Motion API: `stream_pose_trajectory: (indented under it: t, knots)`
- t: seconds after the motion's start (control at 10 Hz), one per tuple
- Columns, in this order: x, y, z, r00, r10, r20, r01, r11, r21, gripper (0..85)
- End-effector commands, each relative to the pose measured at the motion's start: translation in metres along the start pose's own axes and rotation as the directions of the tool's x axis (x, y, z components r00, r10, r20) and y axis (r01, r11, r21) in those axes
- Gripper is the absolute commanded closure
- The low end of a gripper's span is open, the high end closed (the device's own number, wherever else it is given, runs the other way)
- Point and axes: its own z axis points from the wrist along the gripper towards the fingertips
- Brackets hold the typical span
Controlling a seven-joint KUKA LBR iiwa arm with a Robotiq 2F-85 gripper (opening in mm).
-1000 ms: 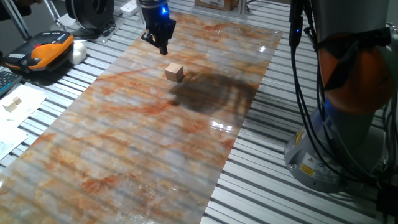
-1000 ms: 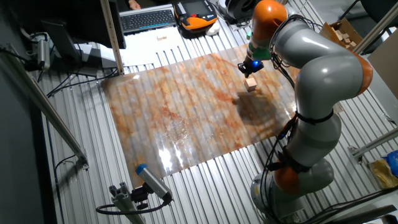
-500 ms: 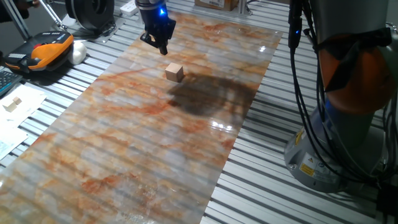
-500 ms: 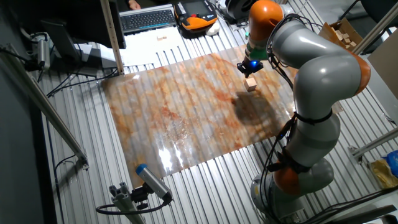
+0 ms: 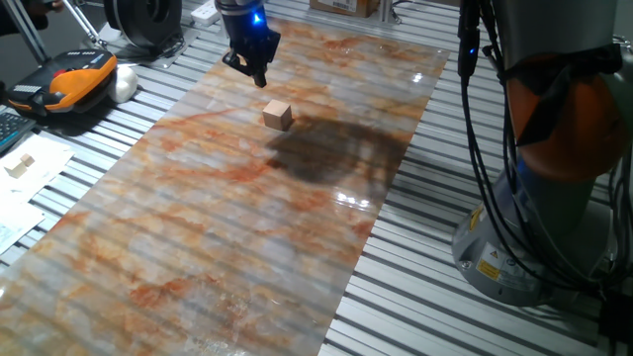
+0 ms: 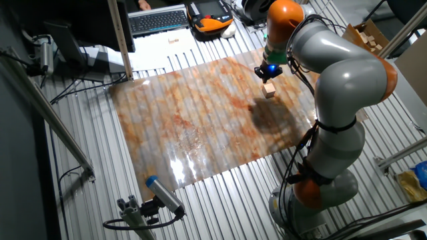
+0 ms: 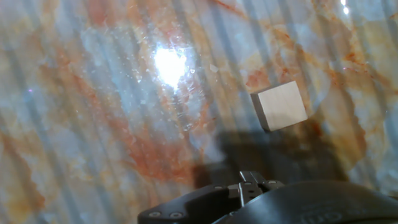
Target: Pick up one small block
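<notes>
A: The arm (image 6: 333,73) has barely shifted in the last second, so no descent has begun. And the gripper (image 5: 257,75)?

B: It hovers over the marbled mat (image 5: 227,227), holding nothing; it's fully shut. The small block (image 5: 277,115) lies near it, off-centre in the hand view (image 7: 279,106), so it needs aligning.

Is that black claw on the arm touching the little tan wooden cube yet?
Apart. In one fixed view the black gripper hangs beyond the small tan wooden cube, with bare marbled tabletop showing between them.

No writing, label, brand or number can be read in any view.
</notes>
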Motion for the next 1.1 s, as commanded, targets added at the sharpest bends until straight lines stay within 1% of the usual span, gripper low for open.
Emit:
stream_pose_trajectory:
  t: [0.0,0.4,0.5,0.6,0.7,1.0]
  knots:
    - [0.000,0.000,0.000,1.000,-0.002,0.000,0.002,1.000,-0.005,85.0]
    - [0.000,0.000,0.000,1.000,-0.002,0.005,0.002,1.000,0.003,85.0]
    - [-0.001,-0.002,0.001,1.000,-0.005,0.009,0.005,1.000,0.008,85.0]
    - [-0.004,-0.005,0.002,1.000,-0.011,0.009,0.011,1.000,0.002,85.0]
    - [-0.006,-0.009,0.004,1.000,-0.018,0.014,0.018,1.000,0.001,85.0]
    - [-0.007,-0.016,0.008,0.999,-0.042,0.028,0.042,0.999,0.006,85.0]
